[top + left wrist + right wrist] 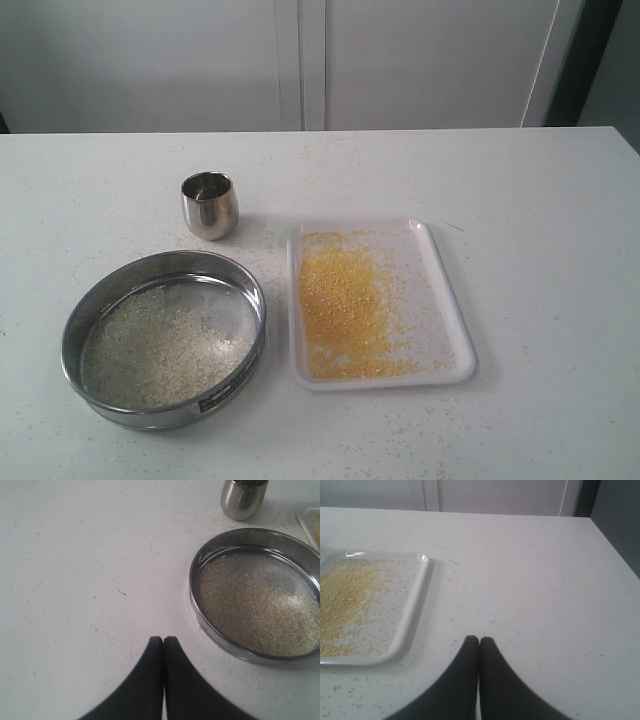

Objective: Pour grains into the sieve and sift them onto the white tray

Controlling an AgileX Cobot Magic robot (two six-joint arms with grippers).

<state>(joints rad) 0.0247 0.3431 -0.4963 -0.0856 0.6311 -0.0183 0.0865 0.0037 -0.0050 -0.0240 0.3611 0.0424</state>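
Two lots, sifting seemingly done: whitish grains (165,345) kept in sieve (130,412), yellow grains (340,310) on white tray (418,243); both jaws pressed together, empty.

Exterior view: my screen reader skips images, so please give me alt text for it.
On a white table, a white tray holds fine yellow grains, and to its left a round steel sieve holds whitish rice-like grains. A small steel cup stands behind the sieve.
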